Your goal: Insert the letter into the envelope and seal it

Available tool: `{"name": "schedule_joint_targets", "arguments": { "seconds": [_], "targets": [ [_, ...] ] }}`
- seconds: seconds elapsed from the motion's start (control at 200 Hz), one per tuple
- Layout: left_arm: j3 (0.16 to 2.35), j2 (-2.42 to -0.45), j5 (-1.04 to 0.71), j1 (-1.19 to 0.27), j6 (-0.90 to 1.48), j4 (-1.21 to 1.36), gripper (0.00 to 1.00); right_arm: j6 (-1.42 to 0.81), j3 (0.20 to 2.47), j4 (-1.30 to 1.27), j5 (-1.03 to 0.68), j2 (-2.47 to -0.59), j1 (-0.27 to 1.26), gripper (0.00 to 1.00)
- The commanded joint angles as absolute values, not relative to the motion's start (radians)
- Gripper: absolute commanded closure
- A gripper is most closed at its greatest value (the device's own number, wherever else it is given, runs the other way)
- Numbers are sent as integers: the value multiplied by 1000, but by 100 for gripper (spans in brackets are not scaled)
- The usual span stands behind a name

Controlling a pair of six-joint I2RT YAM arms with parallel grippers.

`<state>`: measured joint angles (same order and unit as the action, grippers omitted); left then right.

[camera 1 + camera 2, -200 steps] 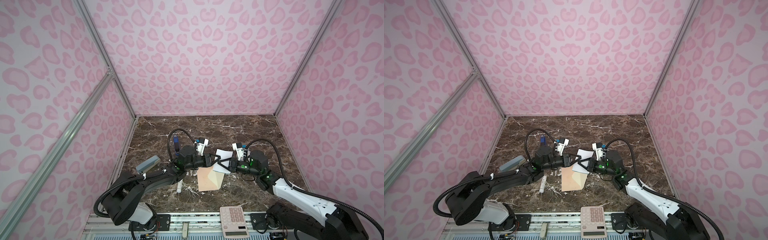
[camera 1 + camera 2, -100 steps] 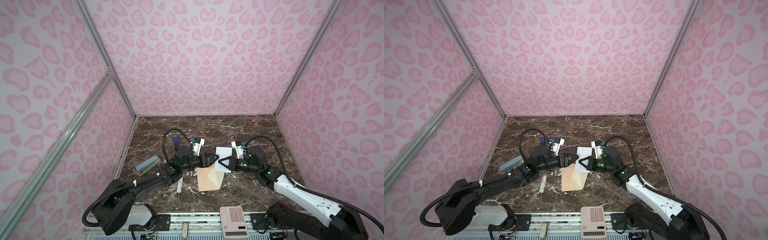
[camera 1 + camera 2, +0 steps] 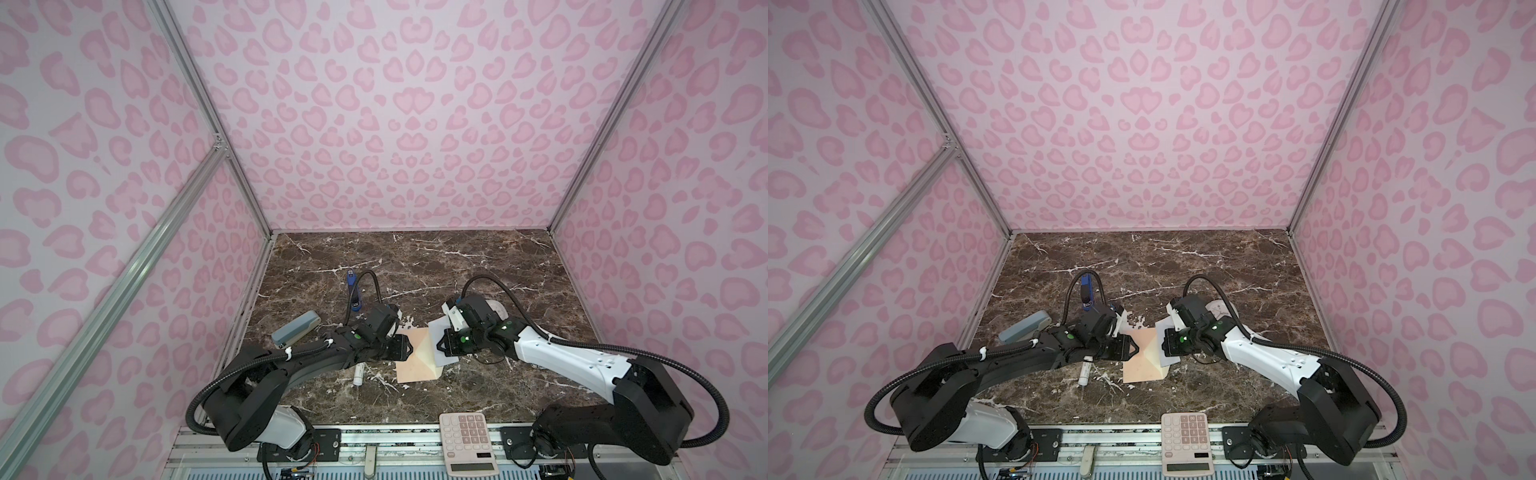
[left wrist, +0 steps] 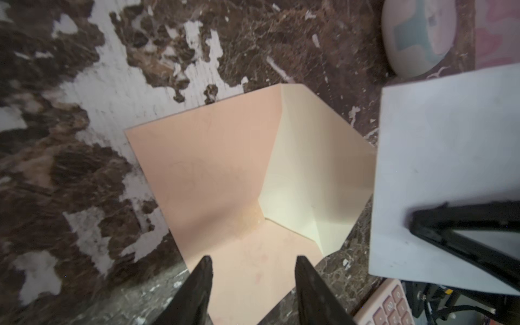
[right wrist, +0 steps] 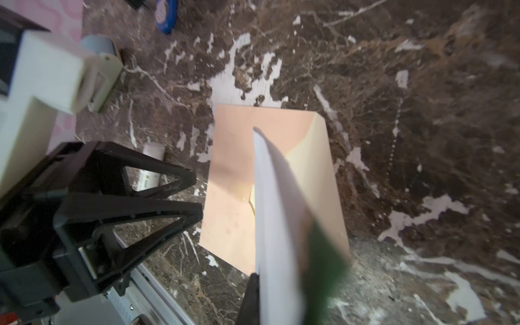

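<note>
**Opening faces the loaded side**

The peach paper envelope point(image 4: 213, 174) lies flat beneath the parted, empty left fingers point(image 4: 197, 287). Its cream flap is open toward the right fingers point(image 4: 427, 222), which clamp the white, green-bordered paper letter point(image 4: 439, 135) edge-on just above that flap.

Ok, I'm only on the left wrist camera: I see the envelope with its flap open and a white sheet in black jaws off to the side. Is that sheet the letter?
Observer: Yes. The right wrist view shows the letter has a green border at the end where the right gripper is shut on it.
Operator: Is it in the pocket?
Observer: Not yet. That same view shows it edge-on above the envelope, its far corner over the peach face.
Operator: Anything close to my left arm?
Observer: In both top views a white tube lies just on the near side of the open left gripper.
</note>
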<state>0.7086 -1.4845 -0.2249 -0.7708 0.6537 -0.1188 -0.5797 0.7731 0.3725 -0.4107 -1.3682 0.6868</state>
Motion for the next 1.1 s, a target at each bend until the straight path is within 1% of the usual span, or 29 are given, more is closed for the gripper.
{"name": "schedule_joint_targets", "arguments": {
  "seconds": [0.0,0.495,0.865,1.095],
  "targets": [
    [713,-1522,-231,-771,632,-125,52,-530,782,408,-350,-1396,699,100],
    [705,-1629,-275,-772,635,-104,55,-512,731,309,-288,-1440,705,100],
    [690,-1647,-284,-765,630,-112,58,-480,682,289,-166,-1352,702,100],
    [696,-1653,-287,-766,629,-115,58,-483,638,248,-172,-1372,708,100]
  ]
}}
